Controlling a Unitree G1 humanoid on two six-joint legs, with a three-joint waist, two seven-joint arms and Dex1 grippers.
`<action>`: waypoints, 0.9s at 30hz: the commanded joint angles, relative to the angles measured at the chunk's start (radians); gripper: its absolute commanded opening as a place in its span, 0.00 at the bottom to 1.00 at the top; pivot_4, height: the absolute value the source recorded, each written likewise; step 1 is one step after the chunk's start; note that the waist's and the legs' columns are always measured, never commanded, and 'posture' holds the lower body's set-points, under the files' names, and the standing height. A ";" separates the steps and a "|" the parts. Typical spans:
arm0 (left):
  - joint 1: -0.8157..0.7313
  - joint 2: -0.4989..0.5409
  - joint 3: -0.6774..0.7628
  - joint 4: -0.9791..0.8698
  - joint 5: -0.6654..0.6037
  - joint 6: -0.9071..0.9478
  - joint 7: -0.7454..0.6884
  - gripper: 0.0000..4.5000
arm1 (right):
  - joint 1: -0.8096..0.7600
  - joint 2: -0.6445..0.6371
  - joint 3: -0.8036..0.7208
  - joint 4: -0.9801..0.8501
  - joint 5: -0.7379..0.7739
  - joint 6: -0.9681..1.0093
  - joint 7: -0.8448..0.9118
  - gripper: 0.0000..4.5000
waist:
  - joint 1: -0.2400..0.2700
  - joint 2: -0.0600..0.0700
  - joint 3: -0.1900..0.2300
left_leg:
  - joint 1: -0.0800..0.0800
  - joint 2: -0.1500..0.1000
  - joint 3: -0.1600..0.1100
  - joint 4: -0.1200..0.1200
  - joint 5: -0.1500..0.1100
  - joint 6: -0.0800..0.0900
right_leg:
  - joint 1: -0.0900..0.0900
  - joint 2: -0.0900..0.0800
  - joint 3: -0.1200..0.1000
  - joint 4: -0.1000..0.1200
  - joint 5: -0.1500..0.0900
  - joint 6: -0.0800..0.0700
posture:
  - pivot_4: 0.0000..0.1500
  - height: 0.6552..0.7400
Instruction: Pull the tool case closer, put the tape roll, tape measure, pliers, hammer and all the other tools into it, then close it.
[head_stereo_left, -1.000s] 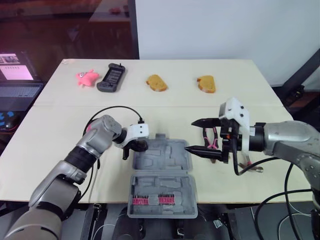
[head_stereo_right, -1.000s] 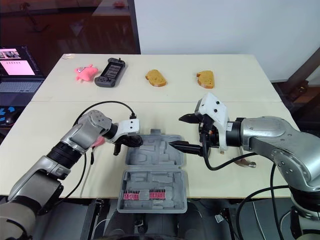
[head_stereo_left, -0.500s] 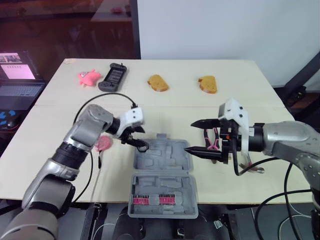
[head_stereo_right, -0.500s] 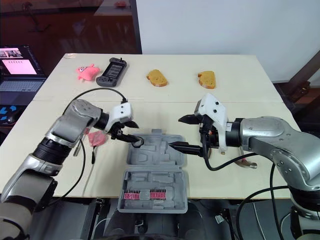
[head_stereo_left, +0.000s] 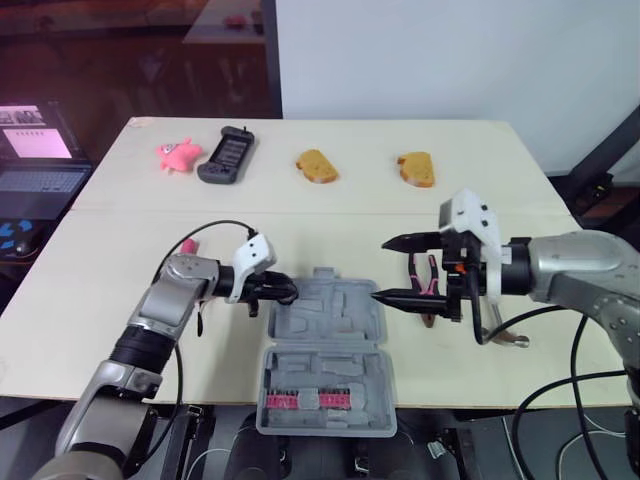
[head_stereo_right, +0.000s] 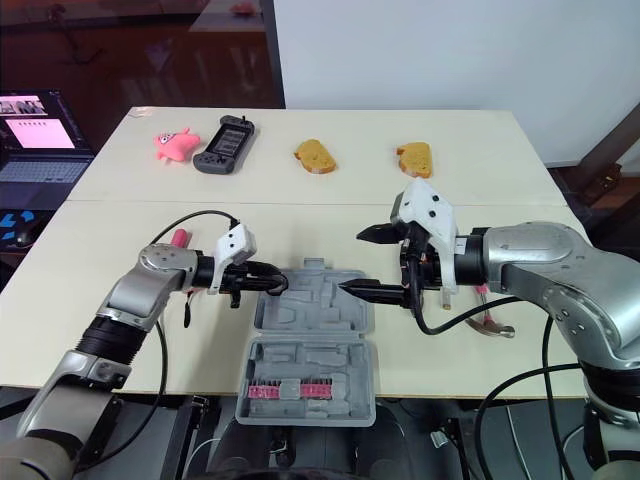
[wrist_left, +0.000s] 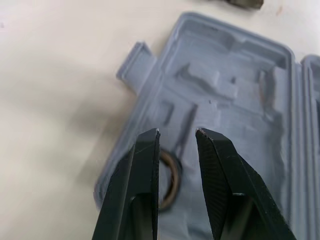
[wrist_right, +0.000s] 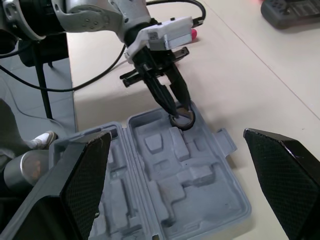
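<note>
Soft, even light coming from above, keeping table (head_stereo_left: 120, 250) bright. Faint, diffuse shadows lying on table around tool case (head_stereo_left: 325, 320). Dark glass (head_stereo_left: 130, 50) behind table reflecting reddish glare; laptop screen (head_stereo_left: 35, 145) glowing. White wall (head_stereo_left: 450, 60) showing evenly lit. Left wrist view looking slightly soft, broad shadow spreading over table beside case.

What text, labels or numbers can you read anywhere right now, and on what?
No text can be read.
laptop screen: shows lines of content, too small to read.
black handheld device: any markings are too small to read.
tool case: plain grey moulded plastic, no label seen.
</note>
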 joint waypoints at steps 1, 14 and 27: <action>-0.015 -0.035 0.019 0.110 0.018 -0.160 0.051 0.27 | -0.032 -0.019 -0.014 -0.006 0.003 -0.001 0.005 1.00 | 0.000 0.000 0.000 | 0.000 0.000 0.000 0.000 0.000 0.000 | 0.000 0.000 0.000 0.000 0.000 0.000 | 1.00 0.75; -0.023 -0.072 -0.016 0.432 0.079 -0.415 0.046 0.27 | -0.024 -0.037 -0.036 -0.016 0.011 0.014 -0.006 1.00 | -0.001 0.001 -0.001 | 0.001 0.000 0.000 0.000 0.000 0.000 | 0.001 0.000 0.000 0.000 0.000 0.000 | 1.00 0.75; 0.050 0.093 0.222 -0.195 -0.157 0.024 0.083 0.70 | 0.247 -0.018 -0.078 0.236 -0.314 -0.430 0.088 1.00 | -0.011 -0.001 0.000 | 0.001 0.000 0.001 0.000 0.000 0.000 | 0.001 0.000 0.000 0.000 0.000 0.000 | 1.00 0.75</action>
